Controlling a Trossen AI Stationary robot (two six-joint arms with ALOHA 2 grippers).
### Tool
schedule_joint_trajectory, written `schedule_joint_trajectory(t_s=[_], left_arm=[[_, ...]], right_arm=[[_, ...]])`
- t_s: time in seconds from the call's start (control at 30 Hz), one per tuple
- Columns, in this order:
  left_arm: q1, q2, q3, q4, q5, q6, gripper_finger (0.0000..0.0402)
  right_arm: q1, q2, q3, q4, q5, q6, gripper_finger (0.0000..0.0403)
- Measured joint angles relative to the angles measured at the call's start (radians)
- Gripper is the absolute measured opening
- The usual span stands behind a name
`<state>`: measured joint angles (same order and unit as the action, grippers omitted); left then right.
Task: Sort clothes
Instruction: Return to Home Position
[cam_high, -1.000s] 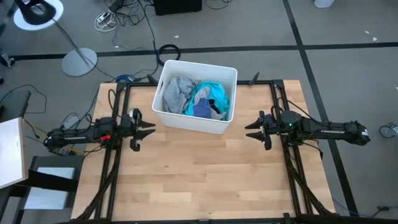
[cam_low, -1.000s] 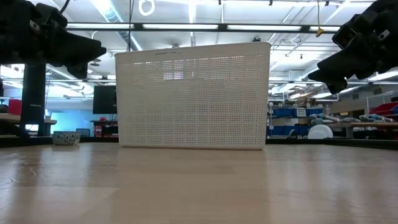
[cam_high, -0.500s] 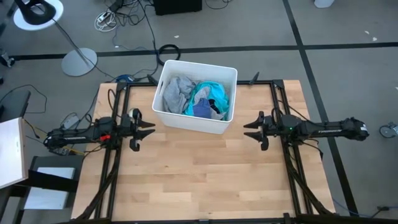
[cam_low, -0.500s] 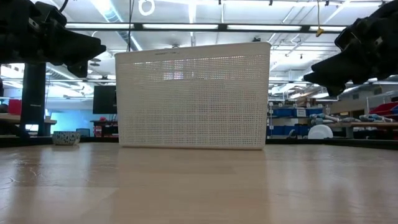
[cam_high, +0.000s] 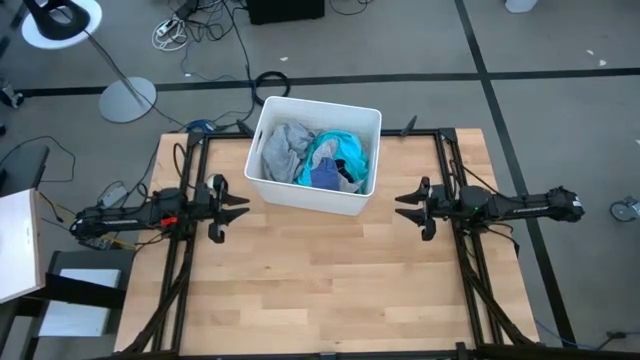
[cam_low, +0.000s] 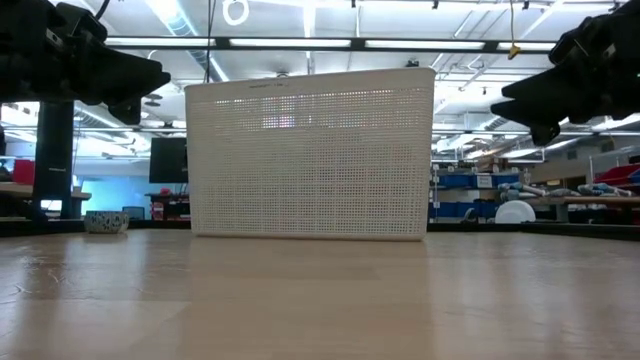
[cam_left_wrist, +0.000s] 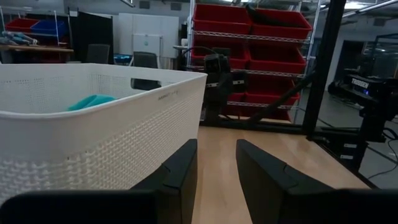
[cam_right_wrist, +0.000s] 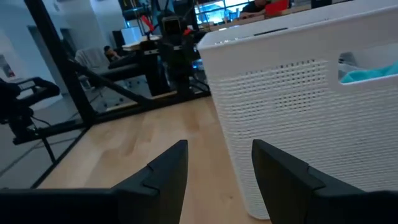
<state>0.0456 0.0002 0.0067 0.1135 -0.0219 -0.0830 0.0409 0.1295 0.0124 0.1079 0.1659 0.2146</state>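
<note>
The clothes lie heaped in a white plastic bin (cam_high: 313, 197) at the table's far middle: a grey shirt (cam_high: 285, 150), a turquoise garment (cam_high: 340, 155) and a navy piece (cam_high: 325, 177). The turquoise garment also shows over the rim in the left wrist view (cam_left_wrist: 93, 101) and the right wrist view (cam_right_wrist: 367, 74). My left gripper (cam_high: 243, 206) is open and empty at the table's left, near the bin's near left corner. My right gripper (cam_high: 401, 210) is open and empty at the table's right, near the bin's near right corner. Both hang above the table.
The bin's perforated wall (cam_low: 310, 165) stands in the middle of the low view. Black frame rails (cam_high: 190, 260) run along the table's left and right sides (cam_high: 470, 270). Bare wood (cam_high: 320, 290) spreads on the near side of the bin.
My right gripper has risen a little and has turned. My left gripper has kept still. The clothes have not moved.
</note>
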Motion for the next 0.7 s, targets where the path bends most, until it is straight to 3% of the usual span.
schedule_joint_trajectory(t_s=[0.4, 0.7], left_arm=[[0.000, 0.000, 0.000, 0.000, 0.000, 0.000, 0.0117], [0.000, 0.000, 0.000, 0.000, 0.000, 0.000, 0.0117]], right_arm=[[0.197, -0.009, -0.002, -0.017, 0.226, -0.043, 0.0178], [0.220, -0.009, -0.003, -0.014, 0.345, -0.069, 0.0178]])
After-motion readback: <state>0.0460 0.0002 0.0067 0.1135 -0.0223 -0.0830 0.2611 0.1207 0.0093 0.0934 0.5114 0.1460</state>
